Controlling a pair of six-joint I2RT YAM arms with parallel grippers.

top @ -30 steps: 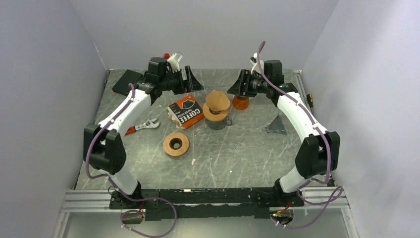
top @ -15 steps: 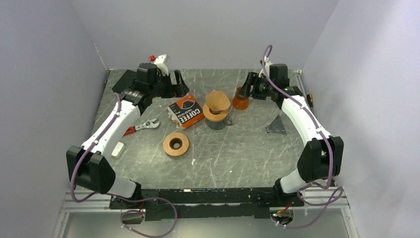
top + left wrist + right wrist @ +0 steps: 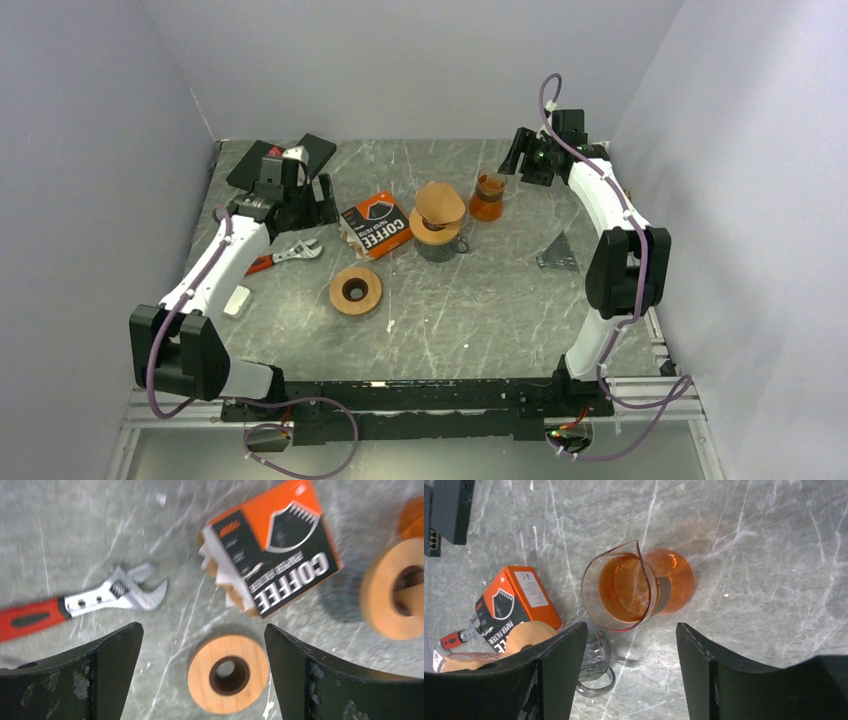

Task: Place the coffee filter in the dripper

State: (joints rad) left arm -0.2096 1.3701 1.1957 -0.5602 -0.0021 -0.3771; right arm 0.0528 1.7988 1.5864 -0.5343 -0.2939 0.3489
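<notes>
Grey marbled table [image 3: 480,310] — wrench [image 3: 288,255], coffee filter box [image 3: 377,224], wooden ring [image 3: 356,290], glass carafe [image 3: 440,248], orange beaker [image 3: 487,197], metal wedge [image 3: 559,254]

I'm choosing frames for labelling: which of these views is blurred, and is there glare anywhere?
Left wrist: slightly smeared, with the wrench and the coffee filter box soft-edged. Right wrist: sharp, with small bright glints on the orange glass beaker. Top external: evenly lit, soft shadows, no obvious glare.
</notes>
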